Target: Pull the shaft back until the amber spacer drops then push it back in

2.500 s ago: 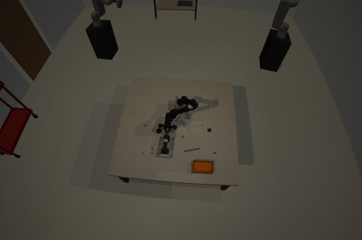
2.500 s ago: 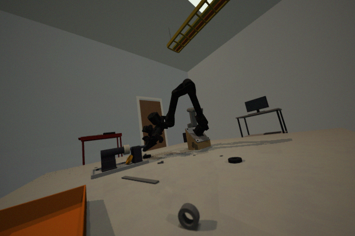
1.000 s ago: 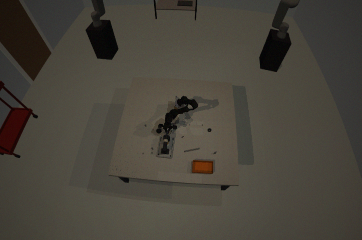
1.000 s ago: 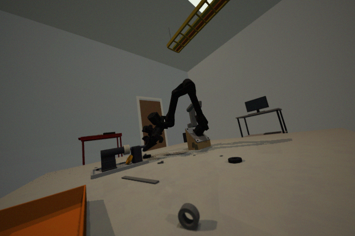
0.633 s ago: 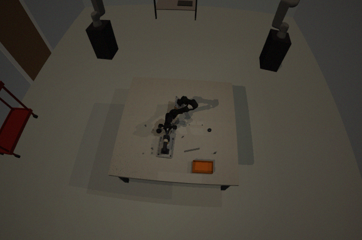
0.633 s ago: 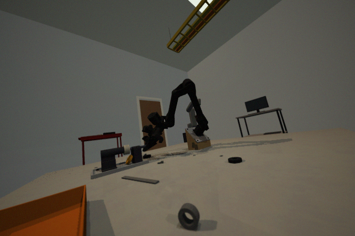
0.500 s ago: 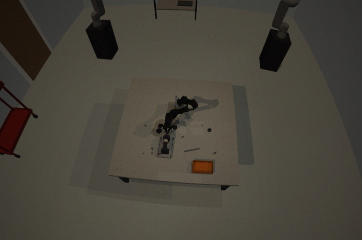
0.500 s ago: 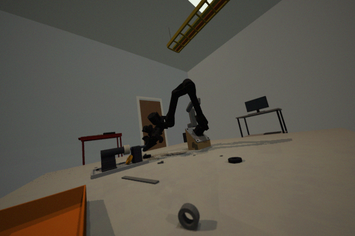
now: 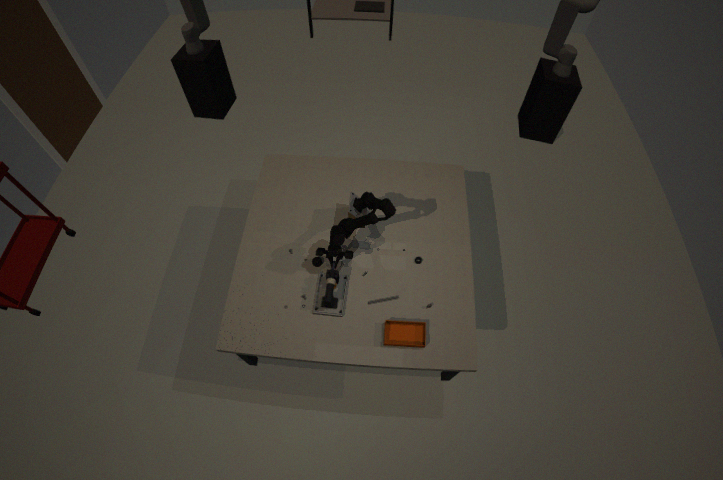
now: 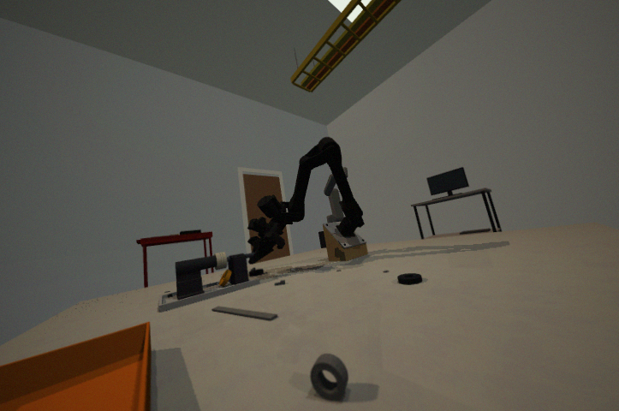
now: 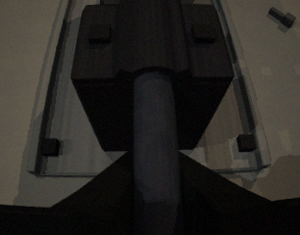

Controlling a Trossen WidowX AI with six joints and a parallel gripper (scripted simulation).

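My gripper is shut on the dark shaft, which runs from the fingers into the smaller support block. The big housing block stands at the other end of the grey base. Cream spacer material sits up on the shaft line, against the housing's dark barrel. The amber spacer is off the shaft, tilted low between the blocks. The shaft's far end and the fingertips' undersides are hidden.
An orange tray and a flat grey bar lie beside the base. A black ring, a grey ring and a small bolt are on the table.
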